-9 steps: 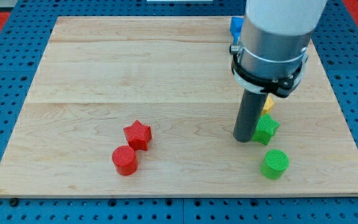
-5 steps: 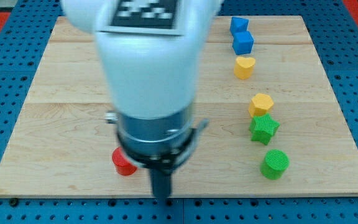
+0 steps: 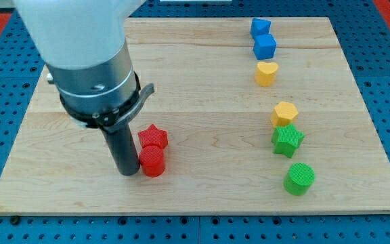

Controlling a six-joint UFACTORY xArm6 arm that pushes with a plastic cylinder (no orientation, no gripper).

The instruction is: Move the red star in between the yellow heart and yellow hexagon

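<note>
Because my tip (image 3: 128, 172) sits left of the red plastic cylinder (image 3: 153, 163), a push rightward and away from the camera drives it into the red plastic star (image 3: 154, 137) just behind. That sends the star toward the far-right gap between the yellow plastic heart (image 3: 266, 72) and yellow plastic hexagon (image 3: 284, 113). With no jaws on this rod, nothing is held.

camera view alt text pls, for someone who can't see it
My tip sits left of the red cylinder, the red star just above it. At the view's right, yellow heart above yellow hexagon, gap between.
</note>
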